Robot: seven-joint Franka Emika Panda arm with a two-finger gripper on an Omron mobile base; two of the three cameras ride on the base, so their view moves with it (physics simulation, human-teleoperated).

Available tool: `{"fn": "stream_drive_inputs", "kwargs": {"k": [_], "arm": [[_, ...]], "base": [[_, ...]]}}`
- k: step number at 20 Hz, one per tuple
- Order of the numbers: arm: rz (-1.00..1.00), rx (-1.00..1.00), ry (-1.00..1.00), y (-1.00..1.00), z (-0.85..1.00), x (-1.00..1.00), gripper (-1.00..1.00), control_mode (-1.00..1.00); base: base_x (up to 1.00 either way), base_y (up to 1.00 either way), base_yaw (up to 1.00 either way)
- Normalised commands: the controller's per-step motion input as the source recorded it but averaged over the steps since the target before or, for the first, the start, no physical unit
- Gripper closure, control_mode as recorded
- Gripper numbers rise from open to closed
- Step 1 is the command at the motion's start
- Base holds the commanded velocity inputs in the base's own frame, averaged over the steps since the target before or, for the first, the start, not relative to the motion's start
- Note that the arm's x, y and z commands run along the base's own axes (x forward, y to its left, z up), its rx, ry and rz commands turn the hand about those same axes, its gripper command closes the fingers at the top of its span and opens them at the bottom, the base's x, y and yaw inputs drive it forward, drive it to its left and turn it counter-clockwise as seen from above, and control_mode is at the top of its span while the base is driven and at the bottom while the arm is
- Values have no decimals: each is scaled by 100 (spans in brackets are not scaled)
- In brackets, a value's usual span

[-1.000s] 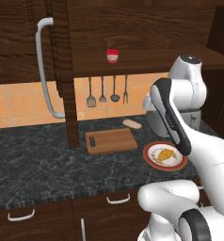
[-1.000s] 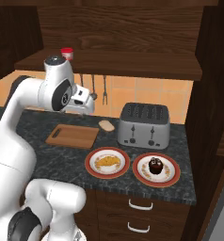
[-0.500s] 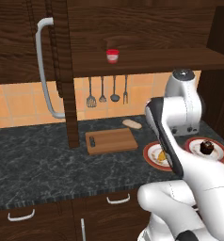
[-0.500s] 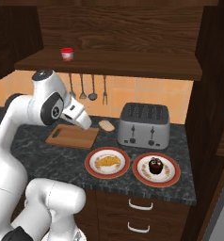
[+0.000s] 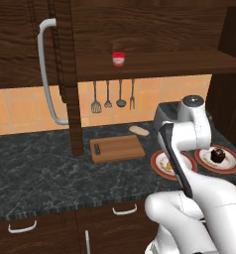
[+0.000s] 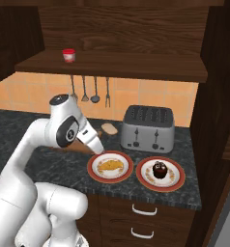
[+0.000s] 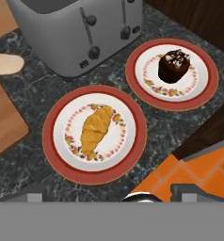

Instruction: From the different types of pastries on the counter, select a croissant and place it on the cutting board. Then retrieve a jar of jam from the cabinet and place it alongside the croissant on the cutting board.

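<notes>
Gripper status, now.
Gripper: open, holding nothing, above the croissant on its plate.

A home kitchen, rendered. Dark marble counter (image 5: 45,173) under dark wood cabinets (image 5: 21,44) with a long curved grey handle (image 5: 46,74). Orange tiled wall behind the counter, with cooking utensils (image 5: 113,95) hung on it. On the counter, a silver toaster (image 6: 148,128), a wooden cutting board (image 5: 116,148) and red-rimmed plates (image 7: 132,146) of pastries. Drawers (image 6: 146,219) below the counter.
</notes>
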Motion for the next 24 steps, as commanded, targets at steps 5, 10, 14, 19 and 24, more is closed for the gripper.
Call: {"fn": "stream_drive_inputs", "kwargs": {"k": [5,10,14,19,24], "arm": [[-9,9,-1,-38,-71,0,-100,-100],[-9,16,0,-28,-25,15,-100,-100],[-15,5,2,7,-1,52,-100,-100],[-7,4,2,-6,-16,46,-100,-100],[0,7,0,-21,-47,46,-100,-100]], "base": [[0,0,0],[0,0,0],[0,0,0],[0,0,0],[0,0,0]]}}
